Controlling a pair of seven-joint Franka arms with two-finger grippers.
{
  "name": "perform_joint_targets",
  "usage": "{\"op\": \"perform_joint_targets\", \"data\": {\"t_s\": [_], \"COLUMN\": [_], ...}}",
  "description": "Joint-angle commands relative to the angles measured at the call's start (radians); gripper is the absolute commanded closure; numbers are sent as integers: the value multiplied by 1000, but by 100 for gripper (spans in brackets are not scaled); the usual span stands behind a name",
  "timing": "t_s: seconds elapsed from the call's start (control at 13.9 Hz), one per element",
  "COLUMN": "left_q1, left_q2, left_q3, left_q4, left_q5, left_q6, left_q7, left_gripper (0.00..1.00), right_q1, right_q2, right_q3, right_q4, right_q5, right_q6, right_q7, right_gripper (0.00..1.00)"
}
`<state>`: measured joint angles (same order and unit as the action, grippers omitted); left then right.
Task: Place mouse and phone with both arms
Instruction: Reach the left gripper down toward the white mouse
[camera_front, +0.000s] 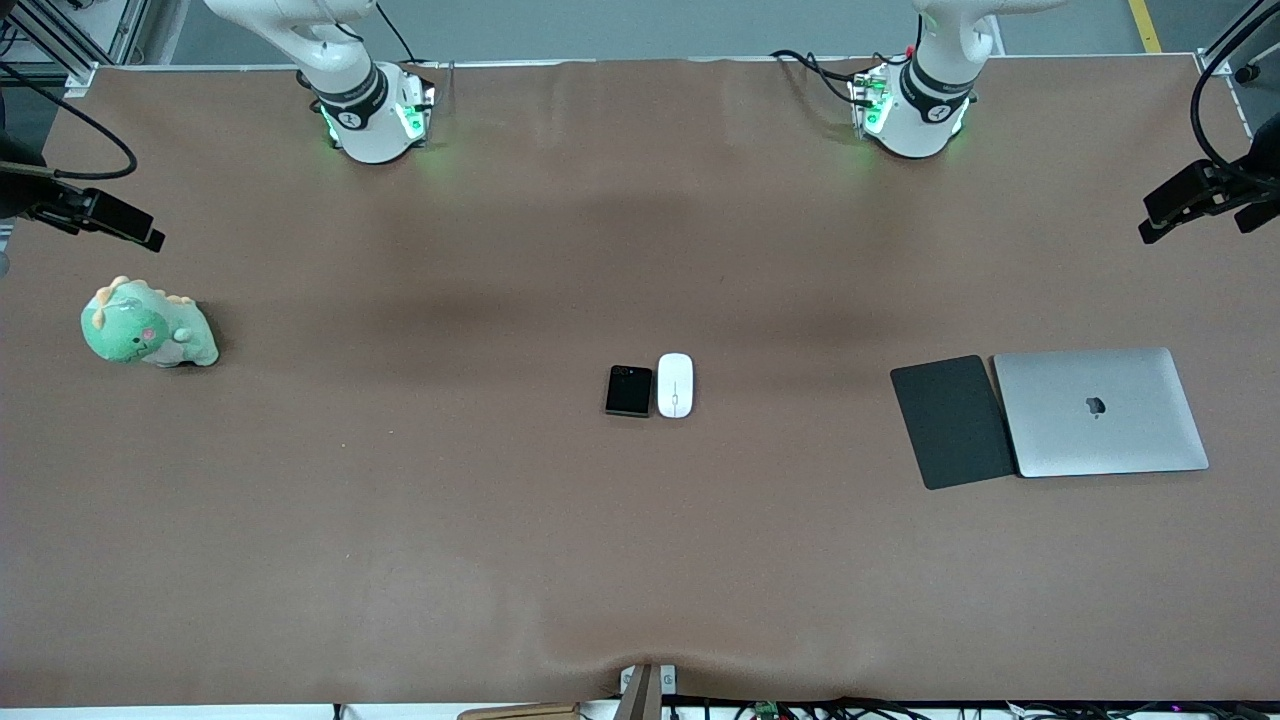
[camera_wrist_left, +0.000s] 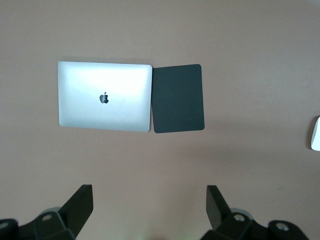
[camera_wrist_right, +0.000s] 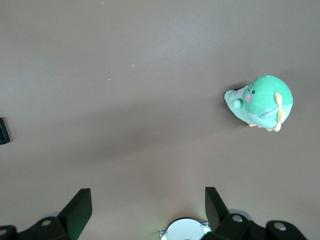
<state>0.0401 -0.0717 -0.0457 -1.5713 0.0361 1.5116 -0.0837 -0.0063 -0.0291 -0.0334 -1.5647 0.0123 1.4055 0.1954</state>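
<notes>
The white mouse (camera_front: 675, 385) and the black phone (camera_front: 628, 390) lie side by side, nearly touching, in the middle of the brown table, the phone toward the right arm's end. The arms' bases and both grippers show in the front view. My left gripper (camera_wrist_left: 150, 207) hangs high over the table, open and empty; the mouse's edge (camera_wrist_left: 316, 133) shows at its view's border. My right gripper (camera_wrist_right: 148, 210) is open and empty over the table by its own base (camera_wrist_right: 185, 231); the phone's edge (camera_wrist_right: 3, 131) just shows.
A closed silver laptop (camera_front: 1100, 412) (camera_wrist_left: 104, 96) and a dark grey mat (camera_front: 950, 420) (camera_wrist_left: 178, 98) lie together toward the left arm's end. A green plush dinosaur (camera_front: 148, 325) (camera_wrist_right: 260, 102) sits at the right arm's end. My black grippers (camera_front: 1200, 200) overhang both ends.
</notes>
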Motion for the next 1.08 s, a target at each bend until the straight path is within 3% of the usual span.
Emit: {"op": "perform_joint_targets", "data": {"t_s": [0.0,0.29,0.57,1.01], "left_q1": [7,-3,-23,-178], "left_q2": [9,30,111,265], "left_q3": [-8,-8,-32,-106], "left_q4": [25,31,71,71], "left_q5": [16,16,-2,-2], "left_q6": [-19,-19,-19,111], "left_q7": [16,13,-11,-261], "left_gripper": [0,0,0,0], "right_q1": [-7,-7,-6,-6], "right_q2": [2,2,2,2], "right_q3": [9,9,9,9], "right_q4": [6,6,6,6], "right_q5": [-3,-2,-2,-2], "right_q6": [-8,-8,-8,-8], "right_q7": [16,16,16,16], "right_gripper": [0,0,0,0]}}
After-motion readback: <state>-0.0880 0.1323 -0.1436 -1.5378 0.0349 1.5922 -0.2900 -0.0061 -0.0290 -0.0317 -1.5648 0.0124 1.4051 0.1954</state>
